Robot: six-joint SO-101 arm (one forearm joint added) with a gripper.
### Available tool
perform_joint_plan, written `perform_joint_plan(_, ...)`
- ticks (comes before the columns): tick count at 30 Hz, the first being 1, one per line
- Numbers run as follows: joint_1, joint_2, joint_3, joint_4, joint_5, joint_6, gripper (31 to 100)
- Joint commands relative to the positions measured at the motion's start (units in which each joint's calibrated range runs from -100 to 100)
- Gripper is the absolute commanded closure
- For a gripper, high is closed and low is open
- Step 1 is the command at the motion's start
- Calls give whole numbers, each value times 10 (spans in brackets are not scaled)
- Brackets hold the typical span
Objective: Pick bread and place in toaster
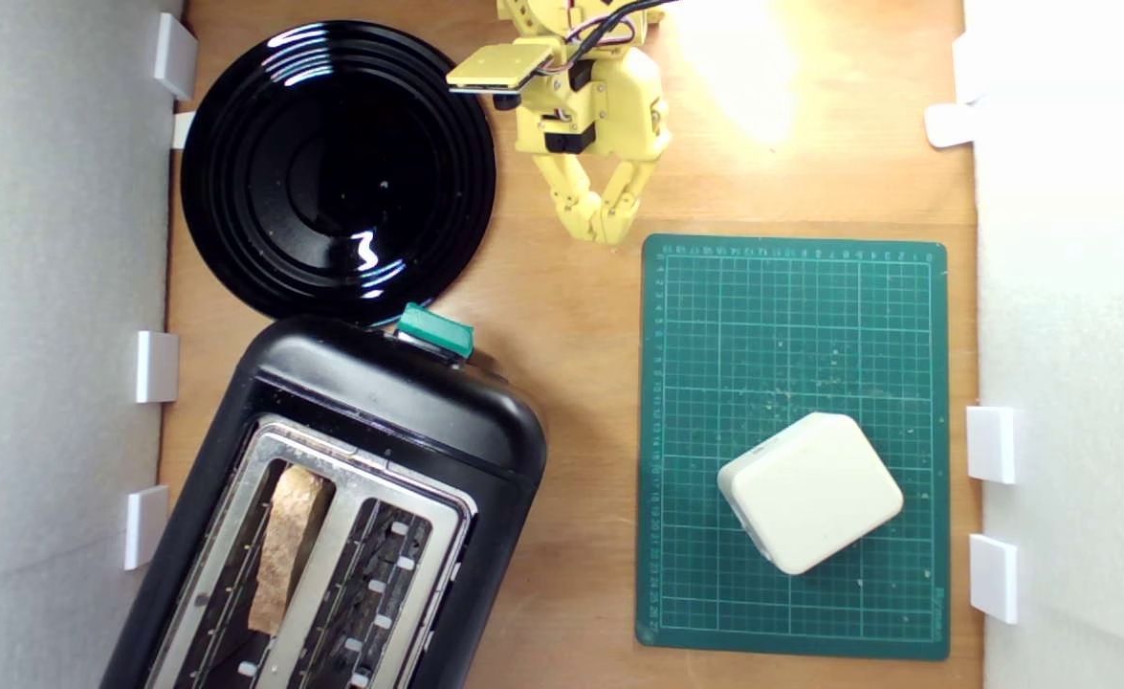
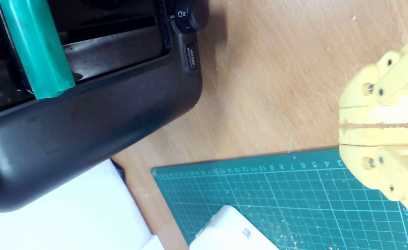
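Observation:
The bread (image 1: 284, 547), a brown-crusted slice, stands upright inside one slot of the black toaster (image 1: 380, 421) at the exterior view's lower left, in the slot nearer that view's left. The toaster's teal-green lever (image 1: 435, 330) sticks out at its far end and also shows in the wrist view as the lever (image 2: 37, 48) on the toaster body (image 2: 85, 118). My yellow gripper (image 1: 602, 230) hangs at the top centre, apart from the toaster, over bare wood just beyond the green mat's corner. Its fingers (image 2: 377, 137) are pressed together with nothing between them.
A round glossy black plate (image 1: 337, 172) lies beside the toaster's lever end. A green cutting mat (image 1: 791, 316) covers the exterior view's right, with a white rounded block (image 1: 810, 493) on it. White walls with small white clips border both sides.

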Motion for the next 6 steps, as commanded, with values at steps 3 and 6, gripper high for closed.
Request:
perform_joint_plan(3, -1, 0, 4, -2, -4, -1, 994)
perform_joint_plan(6, -1, 0, 4, -2, -4, -1, 994)
